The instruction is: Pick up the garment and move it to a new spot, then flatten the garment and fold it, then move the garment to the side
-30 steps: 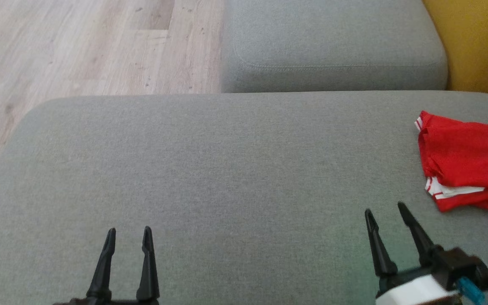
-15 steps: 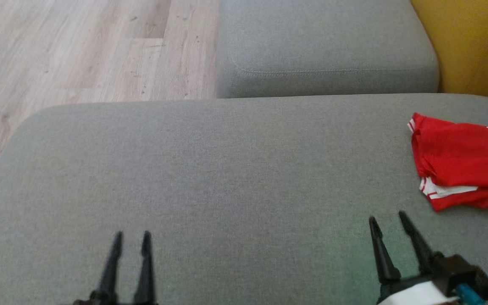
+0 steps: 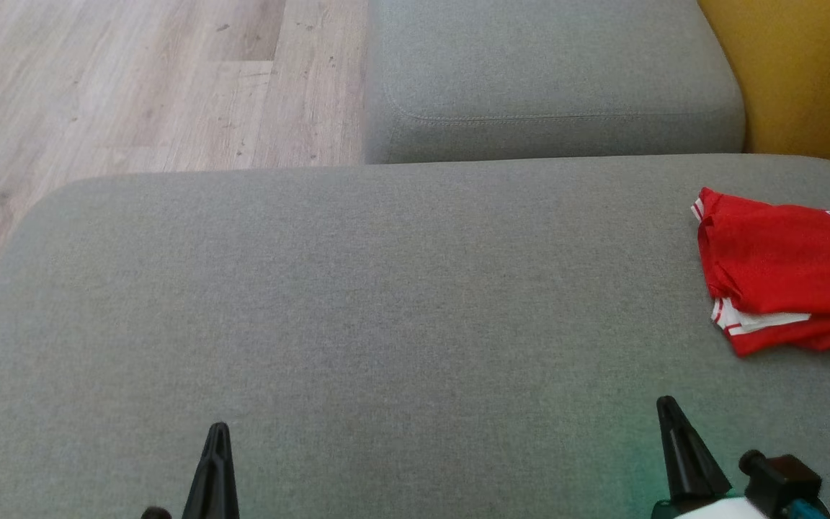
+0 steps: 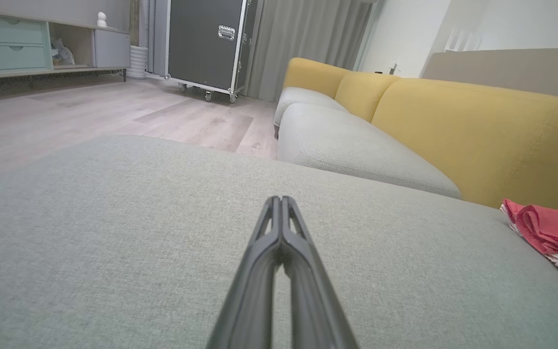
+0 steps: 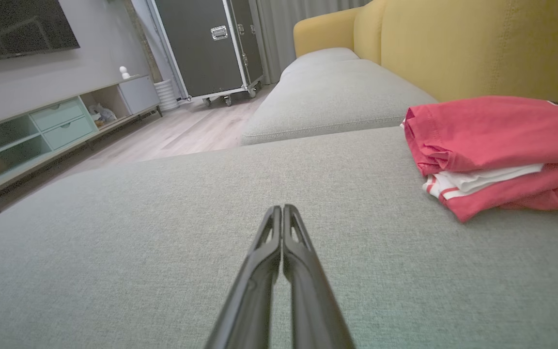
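Garment [image 3: 782,267]: red, white-trimmed, folded compactly. It lies ahead and to the right of right gripper [image 3: 667,407], apart from it, and farther right of left gripper [image 3: 217,432]. Both grippers: fingers pressed together, empty, low over grey cushion [image 3: 386,303]. Status: folding and side placement apparently complete; nothing evidently left.

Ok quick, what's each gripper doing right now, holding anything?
Left gripper: shut, holding nothing.
Right gripper: shut, holding nothing; the red garment lies apart from it.

Red garment [image 3: 782,281], white-striped at the trim, dark lettering at one edge. Plain grey weave on the sofa cushion [image 3: 386,288]; mustard yellow backrest [image 3: 804,72]. Pale wood-grain floor [image 3: 134,86].
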Controlling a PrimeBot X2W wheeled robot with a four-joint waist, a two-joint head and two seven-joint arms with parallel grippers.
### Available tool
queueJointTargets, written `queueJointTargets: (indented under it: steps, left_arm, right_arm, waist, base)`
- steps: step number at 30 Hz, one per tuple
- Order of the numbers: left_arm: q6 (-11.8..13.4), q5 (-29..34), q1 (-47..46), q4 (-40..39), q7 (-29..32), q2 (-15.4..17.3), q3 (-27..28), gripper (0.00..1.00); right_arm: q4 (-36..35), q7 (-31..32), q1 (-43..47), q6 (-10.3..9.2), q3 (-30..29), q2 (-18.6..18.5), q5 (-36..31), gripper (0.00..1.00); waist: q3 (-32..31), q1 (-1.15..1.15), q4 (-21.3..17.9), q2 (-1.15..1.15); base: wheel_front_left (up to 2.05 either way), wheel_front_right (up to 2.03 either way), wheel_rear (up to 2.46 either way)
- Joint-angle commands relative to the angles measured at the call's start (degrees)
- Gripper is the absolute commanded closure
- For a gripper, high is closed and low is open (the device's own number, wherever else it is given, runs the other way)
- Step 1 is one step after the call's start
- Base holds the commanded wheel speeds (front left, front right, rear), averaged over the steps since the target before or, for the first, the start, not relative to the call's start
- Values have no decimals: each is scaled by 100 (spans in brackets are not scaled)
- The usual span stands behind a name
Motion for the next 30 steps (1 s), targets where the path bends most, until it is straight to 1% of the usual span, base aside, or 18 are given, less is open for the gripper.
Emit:
queueJointTargets:
  steps: [1,30]
  left_arm:
    - [-27,-139,-248,-158,20,40,72,100]
    - [-205,-2076,-708,125,403,118,310,100]
  right_arm:
    - [-172,33,-285,0,-36,-41,165,100]
    - [-124,426,-633,-1,-214,-96,2216,100]
  waist:
    - [4,0,-3,0]
    - [106,0,-98,0]
  base:
    - [0,0,0]
    - [0,0,0]
